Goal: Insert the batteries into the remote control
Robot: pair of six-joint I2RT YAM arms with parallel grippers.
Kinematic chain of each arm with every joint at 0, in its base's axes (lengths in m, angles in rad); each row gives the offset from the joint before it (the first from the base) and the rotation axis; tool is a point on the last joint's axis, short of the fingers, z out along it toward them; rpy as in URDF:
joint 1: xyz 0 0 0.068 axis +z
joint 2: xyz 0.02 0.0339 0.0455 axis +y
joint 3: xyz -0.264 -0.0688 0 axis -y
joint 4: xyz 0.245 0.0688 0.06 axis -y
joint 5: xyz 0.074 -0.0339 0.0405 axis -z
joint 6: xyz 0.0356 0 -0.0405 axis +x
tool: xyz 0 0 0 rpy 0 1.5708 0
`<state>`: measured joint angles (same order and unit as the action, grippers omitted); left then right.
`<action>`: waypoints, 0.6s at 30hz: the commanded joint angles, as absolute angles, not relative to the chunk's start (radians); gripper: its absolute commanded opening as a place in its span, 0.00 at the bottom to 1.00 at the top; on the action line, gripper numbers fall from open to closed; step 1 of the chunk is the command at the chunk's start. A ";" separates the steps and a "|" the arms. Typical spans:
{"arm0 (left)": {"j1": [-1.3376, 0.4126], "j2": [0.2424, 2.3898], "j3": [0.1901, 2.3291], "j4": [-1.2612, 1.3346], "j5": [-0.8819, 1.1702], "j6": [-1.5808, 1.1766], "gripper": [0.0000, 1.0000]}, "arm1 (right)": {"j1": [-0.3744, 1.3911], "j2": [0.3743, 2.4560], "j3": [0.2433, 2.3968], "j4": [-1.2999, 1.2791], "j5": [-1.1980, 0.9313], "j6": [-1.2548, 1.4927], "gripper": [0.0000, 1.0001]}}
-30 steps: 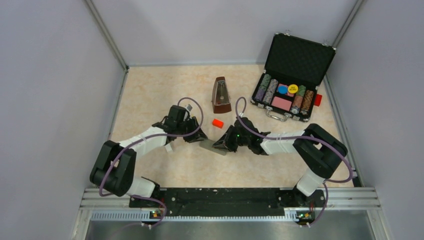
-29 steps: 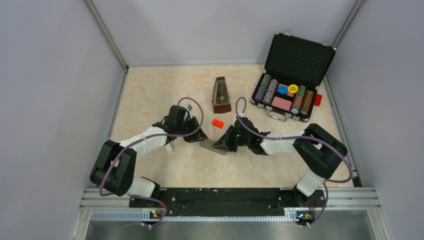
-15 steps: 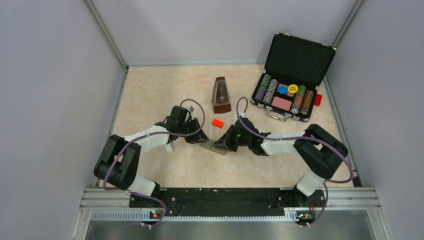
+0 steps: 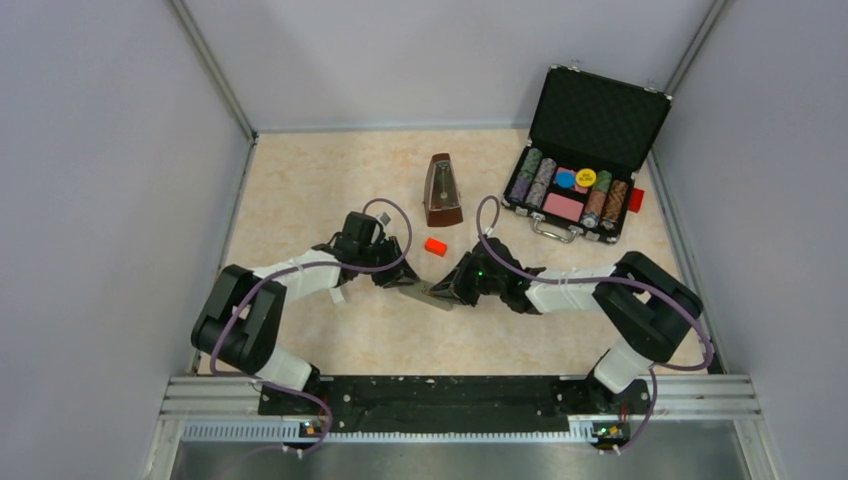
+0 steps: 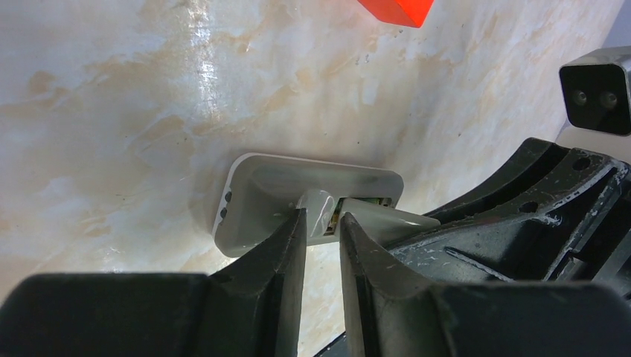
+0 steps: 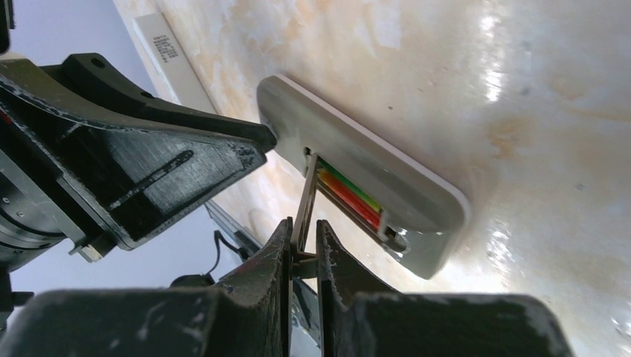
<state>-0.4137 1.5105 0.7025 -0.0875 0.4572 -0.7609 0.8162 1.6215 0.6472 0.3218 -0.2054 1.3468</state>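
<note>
The remote control [image 4: 424,293] lies flat mid-worktop [image 4: 300,190], between both arms. In its recess: green battery [image 6: 351,187] beside red-orange battery [image 6: 350,202]. The right end effector [image 6: 303,232] sits at the remote's 3 o'clock, pinching the thin grey battery cover [image 6: 306,197], which stands on edge at the recess rim. The left end effector [image 5: 321,221] is at 9 o'clock, fingers nearly together, tips at the remote's edge — can't tell if it grips anything. Red-orange block [image 4: 435,245] at 12 o'clock, metronome [image 4: 441,190] beyond it — open poker chip case [image 4: 600,115] at 2 o'clock.
</note>
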 commanded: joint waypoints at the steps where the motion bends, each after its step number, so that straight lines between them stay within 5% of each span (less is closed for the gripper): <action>1: -0.411 1.525 0.703 -0.041 0.479 -0.767 0.28 | 0.823 1.567 0.622 0.306 -0.175 1.355 0.00; 18: -0.412 1.548 0.698 -0.039 0.483 -0.770 0.25 | 0.825 1.629 0.617 0.471 -0.194 1.386 0.00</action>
